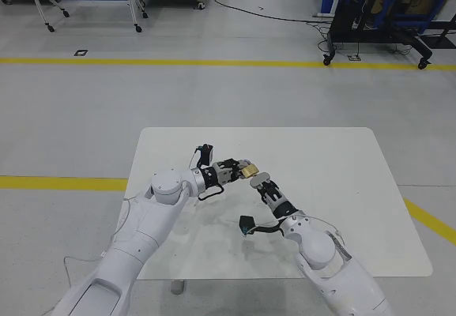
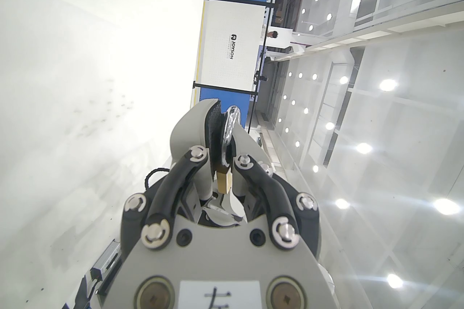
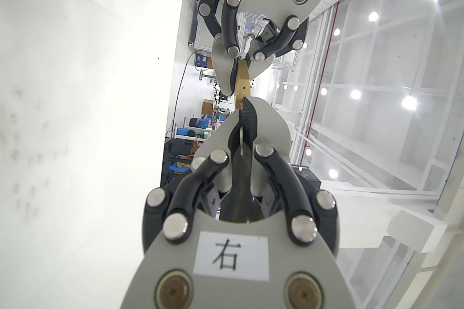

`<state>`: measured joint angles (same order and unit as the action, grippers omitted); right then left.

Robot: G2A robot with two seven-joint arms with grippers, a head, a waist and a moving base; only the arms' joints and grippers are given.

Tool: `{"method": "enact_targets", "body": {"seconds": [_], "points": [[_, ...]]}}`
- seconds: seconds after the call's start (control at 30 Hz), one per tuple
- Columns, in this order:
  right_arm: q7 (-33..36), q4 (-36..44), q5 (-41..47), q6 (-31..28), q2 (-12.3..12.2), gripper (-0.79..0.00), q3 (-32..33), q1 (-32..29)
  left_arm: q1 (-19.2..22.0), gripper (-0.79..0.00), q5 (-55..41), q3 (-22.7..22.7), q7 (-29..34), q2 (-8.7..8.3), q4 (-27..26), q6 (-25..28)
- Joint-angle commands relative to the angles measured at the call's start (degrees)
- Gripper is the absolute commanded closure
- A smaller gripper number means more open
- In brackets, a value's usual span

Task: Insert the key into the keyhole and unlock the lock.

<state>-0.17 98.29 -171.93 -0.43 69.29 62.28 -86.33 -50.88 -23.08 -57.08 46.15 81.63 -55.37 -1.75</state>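
A small brass lock (image 1: 249,170) hangs above the middle of the white table (image 1: 330,158), with my left gripper (image 1: 239,168) shut on it. In the left wrist view the brass body (image 2: 224,182) sits between the fingers, and a silver metal part (image 2: 231,124) shows at the fingertips. My right gripper (image 3: 243,111) is shut on a thin silver key (image 3: 240,140). Its tip meets the lock's (image 3: 242,80) lower end, right under the left gripper (image 3: 235,86). How deep the key sits is hidden. In the top view the right gripper (image 1: 258,180) touches the lock from the near right.
Both arms meet over the table's centre, well away from its edges. Yellow lines cross the floor around the table. A black wheeled stand (image 1: 378,31) is far off at the back right.
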Motion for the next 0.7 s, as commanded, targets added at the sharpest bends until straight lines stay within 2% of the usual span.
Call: {"method": "enact_targets", "body": {"seconds": [0.0,0.27,0.67], "points": [[0.35,0.06,-0.01,-0.31,0.05,0.000,0.04,0.05,0.02,0.000,0.43,0.06,-0.16,-0.02,-0.07,0.30],[3.22,0.37,-0.23,-4.69,0.53,0.000,-0.90,1.02,0.07,0.000,3.42,0.87,-1.44,-0.06,-0.29,0.47],[3.40,0.22,-0.78,-6.75,0.81,0.000,-1.38,1.65,-0.07,0.000,3.83,0.88,-1.34,-0.09,-0.52,0.44]]}}
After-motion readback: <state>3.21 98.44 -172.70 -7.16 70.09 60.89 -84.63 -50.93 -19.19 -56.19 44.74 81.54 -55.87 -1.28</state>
